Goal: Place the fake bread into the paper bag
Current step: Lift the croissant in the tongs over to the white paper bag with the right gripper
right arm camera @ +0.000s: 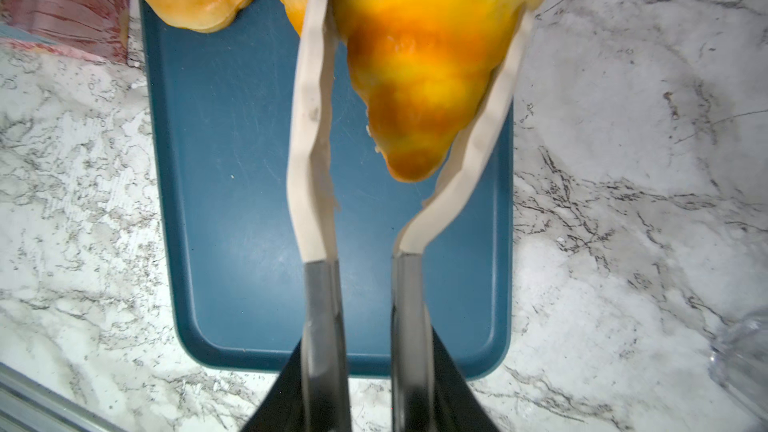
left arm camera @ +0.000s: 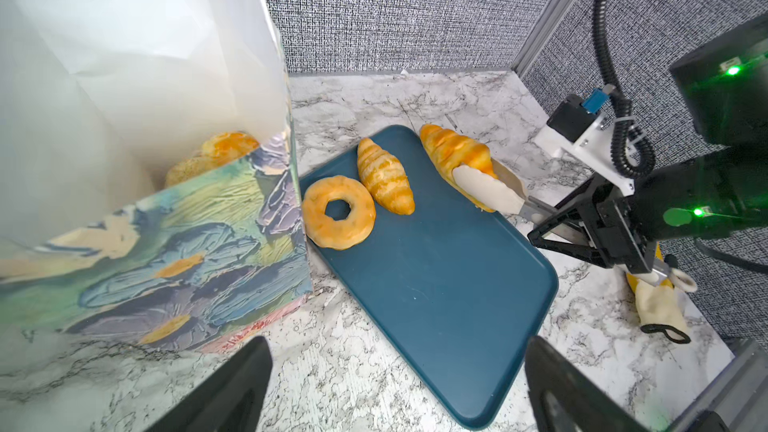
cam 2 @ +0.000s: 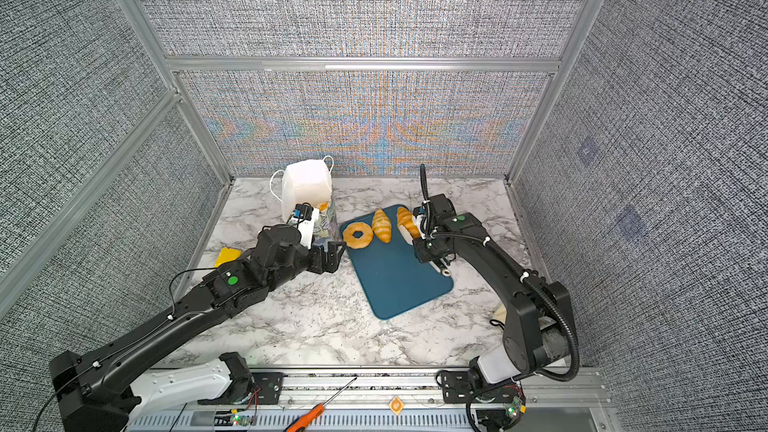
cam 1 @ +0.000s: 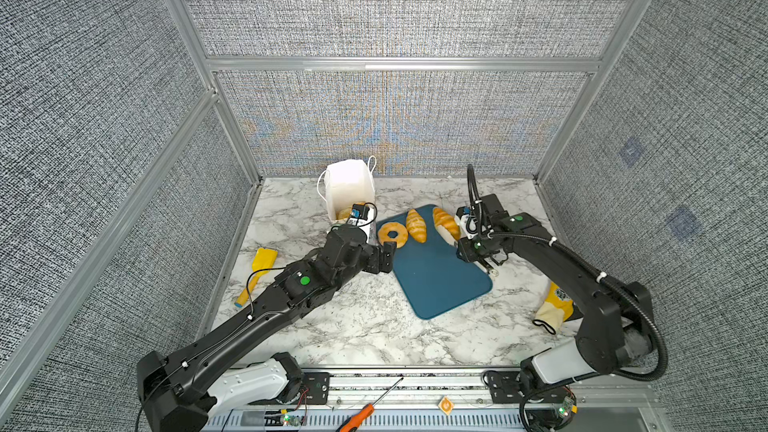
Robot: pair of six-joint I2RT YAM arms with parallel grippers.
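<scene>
The paper bag stands at the back left, with fake bread showing inside. On the blue tray lie a ring doughnut and a croissant. My right gripper is shut on beige-tipped tongs. The tongs clamp another croissant at the tray's far right edge. My left gripper is open and holds nothing, beside the bag at the tray's left edge.
A yellow spatula lies on the marble table at the left. A yellow-and-white glove lies at the right, partly under my right arm. An orange screwdriver rests on the front rail. Grey walls enclose three sides.
</scene>
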